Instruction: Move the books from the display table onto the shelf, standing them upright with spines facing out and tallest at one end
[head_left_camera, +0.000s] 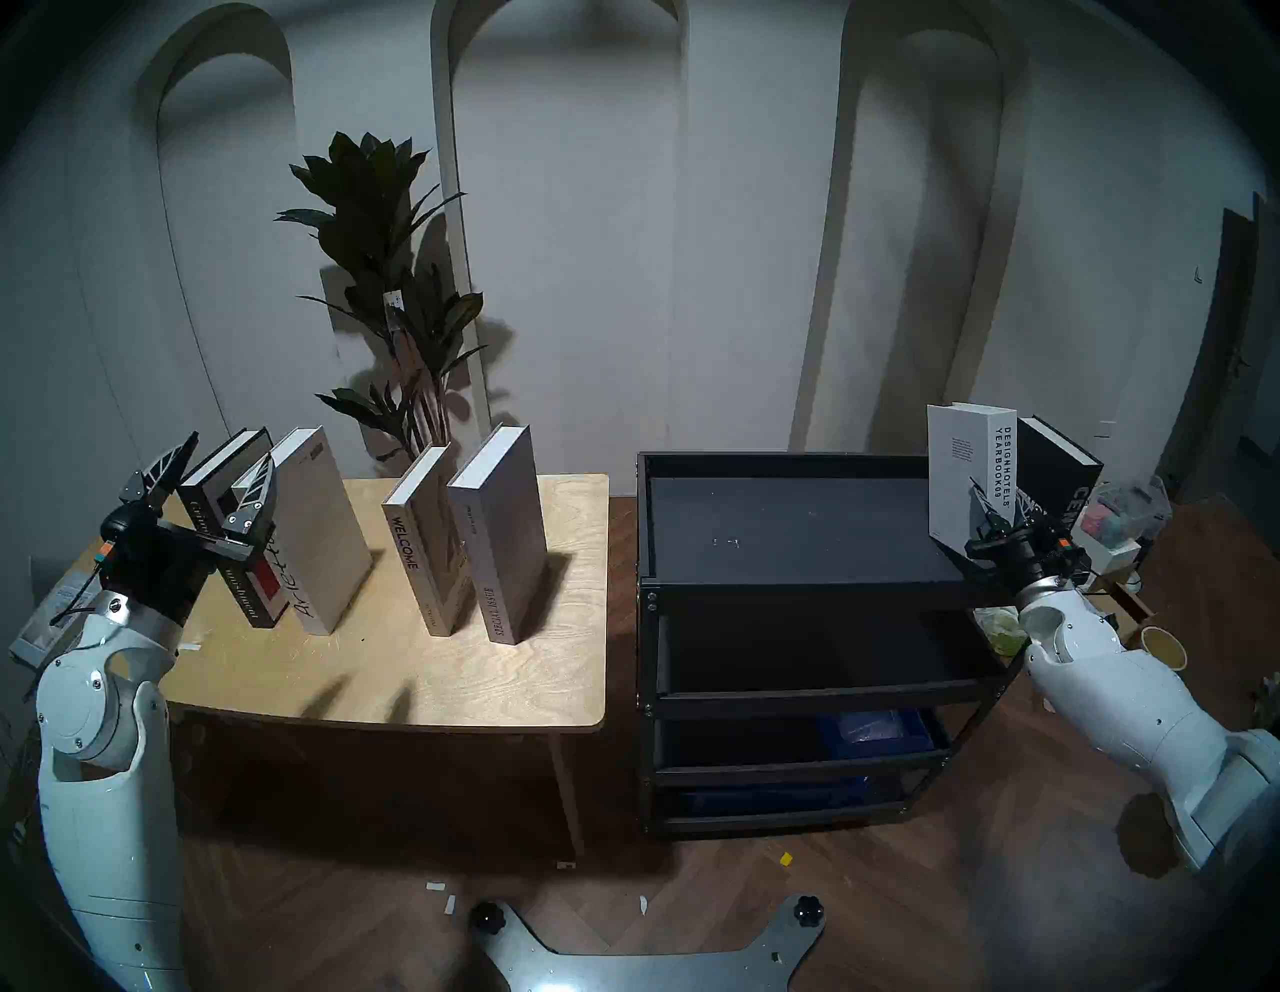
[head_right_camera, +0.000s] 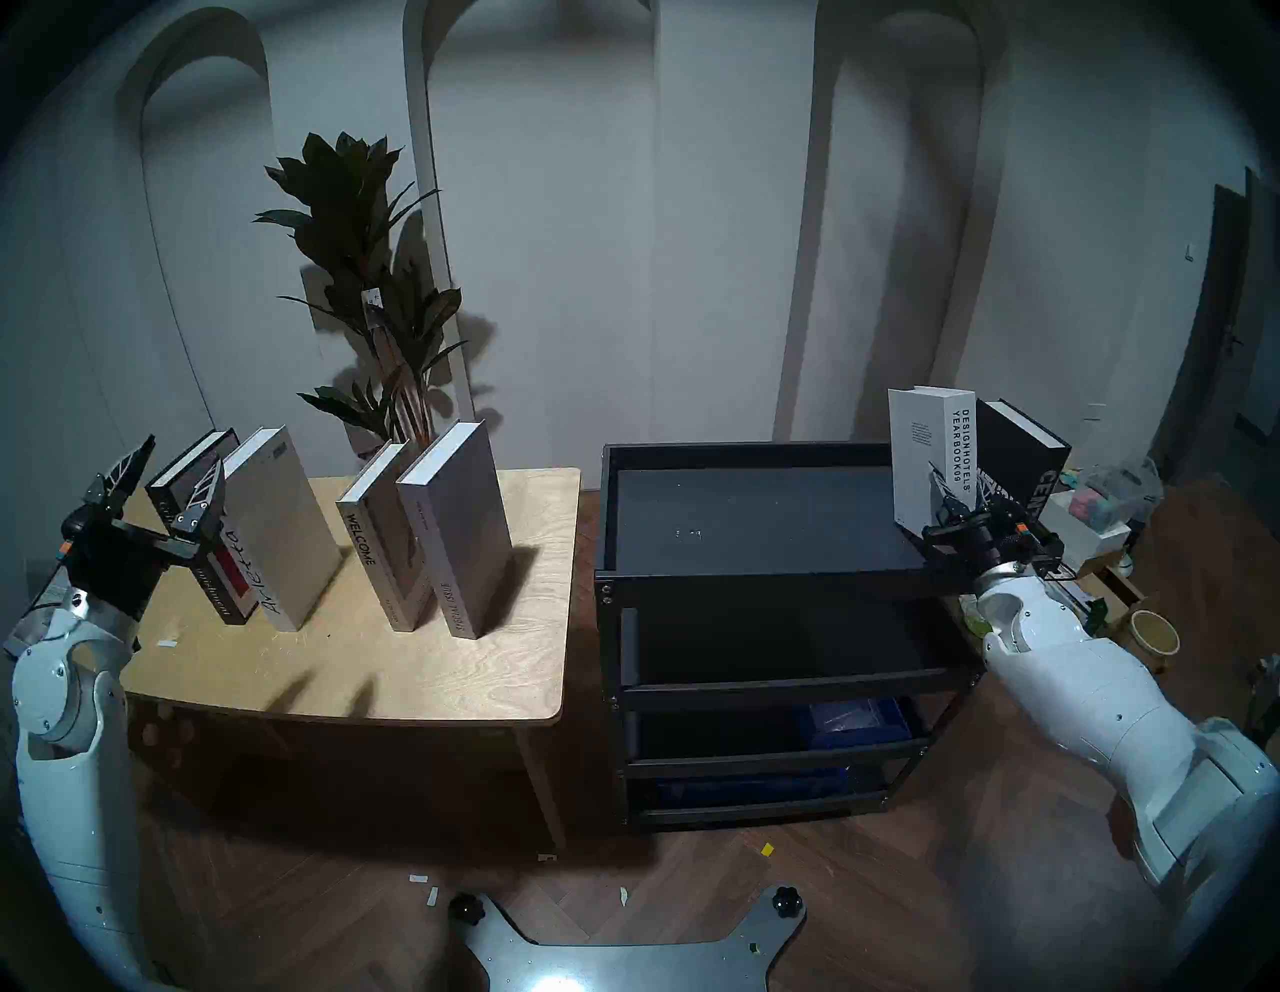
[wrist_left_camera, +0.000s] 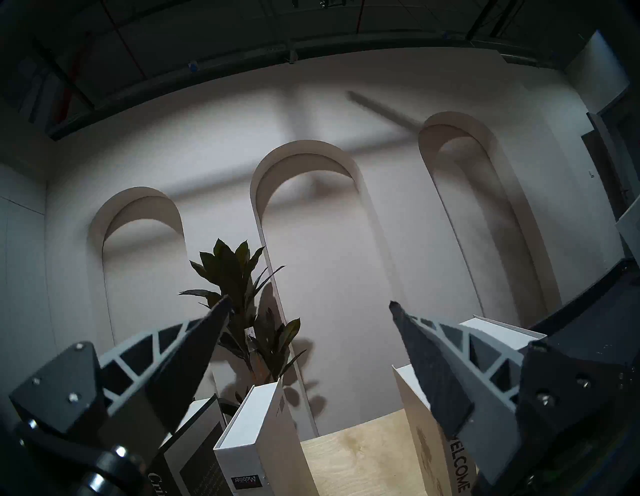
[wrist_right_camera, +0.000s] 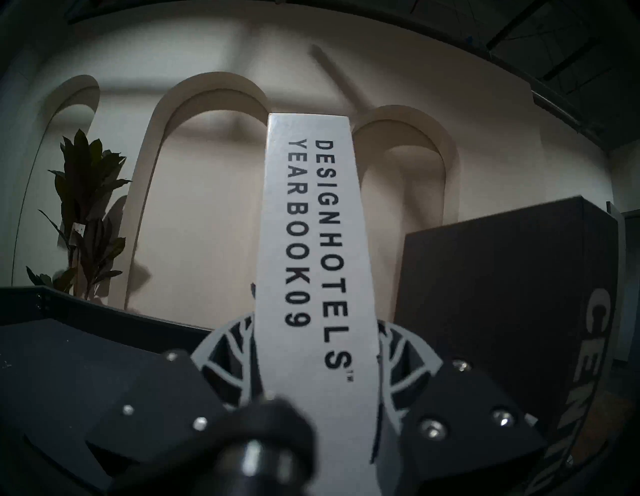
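Nearest you, your right gripper (head_left_camera: 997, 509) is clamped on the lower spine of the white Designhotels Yearbook (head_left_camera: 970, 478), one finger on each cover, which keeps the book upright with its spine toward you. It holds the book at the right end of the black shelf (head_left_camera: 796, 592), over the rimmed top tray and just beside the black Century book (head_left_camera: 1063, 471) already standing there. By my reading, the grip sits low so the book can be set down on its bottom edge without tipping. Whether that edge touches the tray yet, you cannot tell: the gripper hides it.

Your left gripper (head_left_camera: 211, 485) stands wide open and holds nothing. Its fingers hover in front of and above the black Crime and Punishment book (head_left_camera: 228, 526) at the left end of the display table (head_left_camera: 429, 686), apparently lined up for the next pick.

Further along the table stand Arietta (head_left_camera: 325, 533), Welcome (head_left_camera: 422, 540) and Special Issue (head_left_camera: 499, 540), all upright and leaning slightly.

The left arm covers part of the Crime and Punishment spine, and the right gripper cuts off the Century title. The shelf's lower tiers are dim, but blue containers can be made out there.
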